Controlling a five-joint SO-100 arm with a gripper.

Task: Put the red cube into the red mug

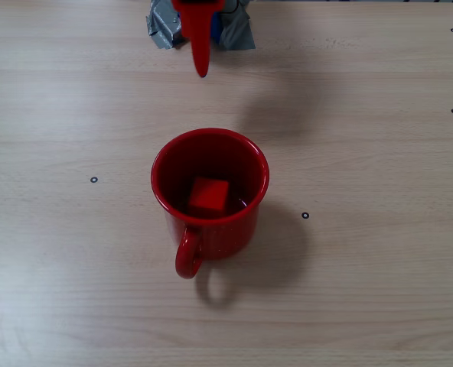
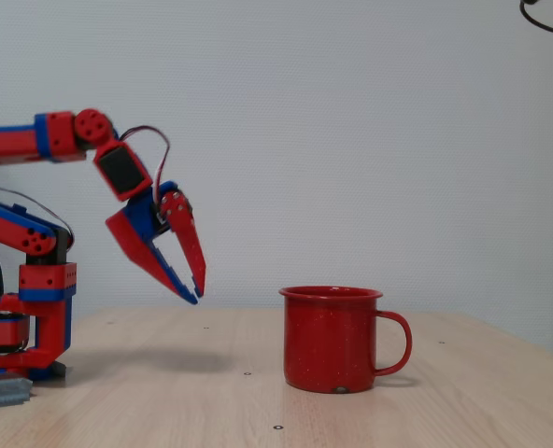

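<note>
Seen from above, the red mug (image 1: 210, 191) stands upright on the wooden table (image 1: 364, 290), handle toward the bottom edge. The red cube (image 1: 209, 195) lies inside on its floor. 1 red gripper finger (image 1: 200, 42) hangs at the top, apart from the mug.

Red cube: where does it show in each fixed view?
Overhead fixed view: the cube lies inside the mug, near picture centre.
Side fixed view: the cube is not visible, hidden by the wall of the mug, right of centre.
Shared landmark: the mug; the gripper hangs apart from it, empty.
</note>
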